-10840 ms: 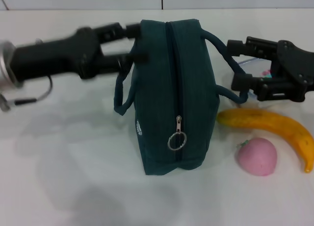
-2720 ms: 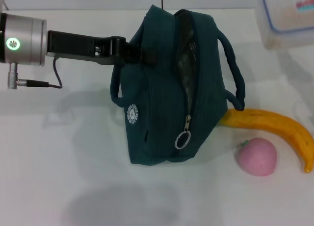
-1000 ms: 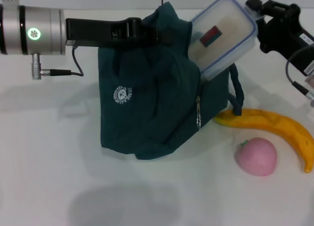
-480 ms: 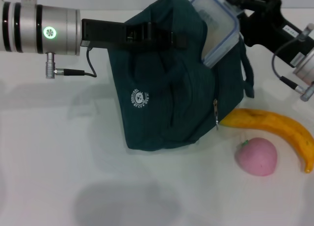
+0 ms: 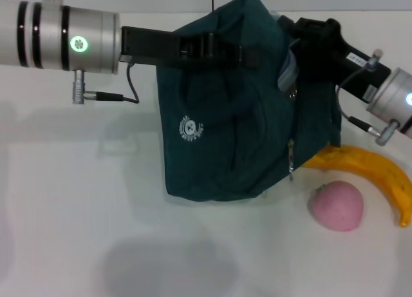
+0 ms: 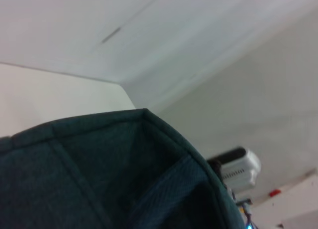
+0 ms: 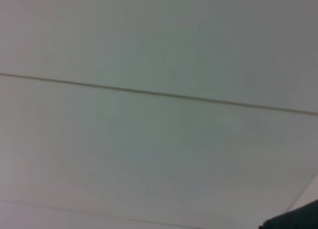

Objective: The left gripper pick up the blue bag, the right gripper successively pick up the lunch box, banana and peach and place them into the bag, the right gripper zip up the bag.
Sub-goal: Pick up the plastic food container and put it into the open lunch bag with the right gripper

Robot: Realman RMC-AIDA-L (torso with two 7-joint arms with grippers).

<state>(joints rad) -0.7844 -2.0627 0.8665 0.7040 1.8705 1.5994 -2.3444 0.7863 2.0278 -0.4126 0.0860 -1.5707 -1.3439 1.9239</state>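
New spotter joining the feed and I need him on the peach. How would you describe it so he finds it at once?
Start at the blue bag held up mid-table by the left gripper. Just off its lower corner, on the robot's right, a banana curves across the white table. The peach lies on the near side of that banana: small, round and pink, where the banana is long and yellow.

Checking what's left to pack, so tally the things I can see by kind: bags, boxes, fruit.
Bags: 1, the dark teal fabric lunch bag.
Boxes: 1, the clear plastic lunch box, mostly inside the bag.
Fruit: 2, the curved yellow banana and the pink round peach.
Total: 4.
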